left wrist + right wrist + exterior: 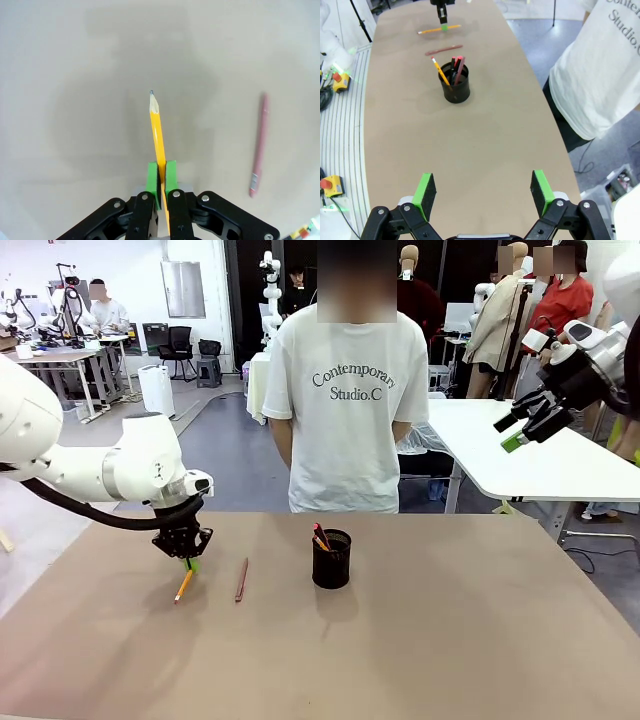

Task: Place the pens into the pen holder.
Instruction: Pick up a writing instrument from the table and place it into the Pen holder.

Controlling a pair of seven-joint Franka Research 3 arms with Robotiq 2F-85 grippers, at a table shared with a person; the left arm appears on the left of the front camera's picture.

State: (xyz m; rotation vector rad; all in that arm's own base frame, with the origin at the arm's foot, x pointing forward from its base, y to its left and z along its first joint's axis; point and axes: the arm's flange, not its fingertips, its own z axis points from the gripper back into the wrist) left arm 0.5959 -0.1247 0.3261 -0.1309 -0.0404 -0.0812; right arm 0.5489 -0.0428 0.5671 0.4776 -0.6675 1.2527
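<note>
The left gripper (189,556) is down at the table (450,640) on the robot's left side, its jaws shut on a yellow pencil (184,586). In the left wrist view the two green pads (152,177) press flat against the pencil's (157,131) shaft from either side, and the sharpened dark tip points away from the fingers. From the front, the pencil slants down from the gripper towards the tabletop. Whether its lower end touches the surface or hangs just clear of it is hard to tell.

A reddish-brown pen (241,580) lies flat on the table just beside the gripped pencil, between it and the pen holder (331,559), touching neither. The black mesh holder stands upright near the middle of the table. In the right wrist view it (456,87) has a second yellow pencil (441,73) and reddish pens (459,65) leaning inside against the rim.

The right gripper (524,432) hangs high above the table's right side, well apart from everything on it. Its own camera shows the jaws spread wide, with nothing between the green pads (425,194).

A person (345,410) in a white T-shirt stands at the far edge of the table.
</note>
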